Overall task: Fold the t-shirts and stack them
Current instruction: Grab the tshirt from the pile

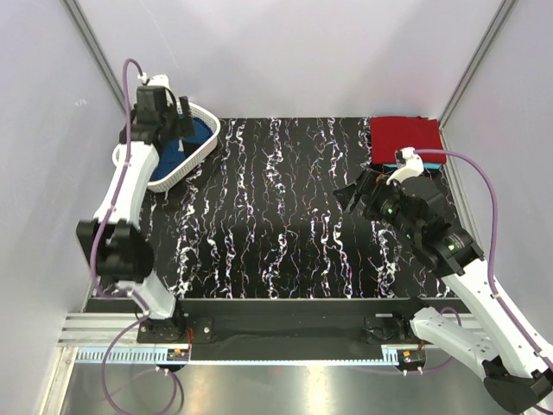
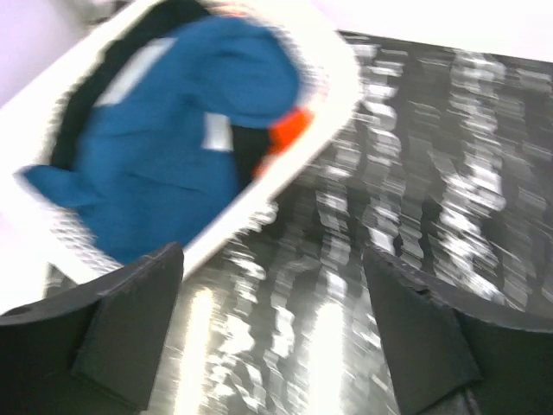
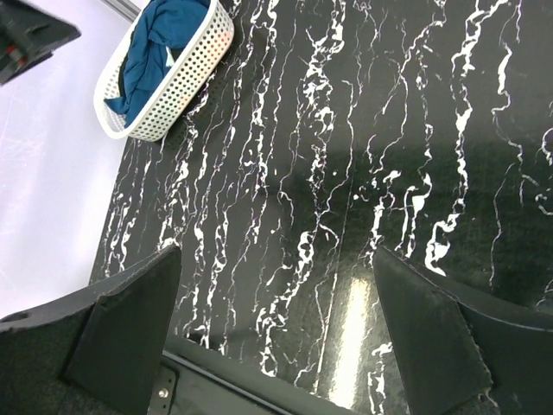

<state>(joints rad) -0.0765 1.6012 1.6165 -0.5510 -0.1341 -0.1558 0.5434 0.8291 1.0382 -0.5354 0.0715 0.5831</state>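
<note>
A blue t-shirt (image 2: 173, 147) with white patches lies crumpled in the white lattice basket (image 2: 333, 95) at the back left, with darker cloth and an orange-red bit (image 2: 289, 130) beside it. It also shows in the top view (image 1: 200, 130) and the right wrist view (image 3: 160, 39). My left gripper (image 2: 272, 320) is open and empty, just in front of the basket; this view is blurred. A folded red t-shirt (image 1: 404, 134) lies at the back right, with a turquoise edge (image 1: 386, 164) under it. My right gripper (image 1: 352, 194) is open and empty, hovering over the table (image 3: 346, 130) near the red shirt.
The basket (image 1: 177, 169) stands against the left wall. White walls close the table at the back and both sides. The table is black marble-patterned (image 1: 276, 207). A metal rail (image 1: 259, 324) runs along the near edge between the arm bases.
</note>
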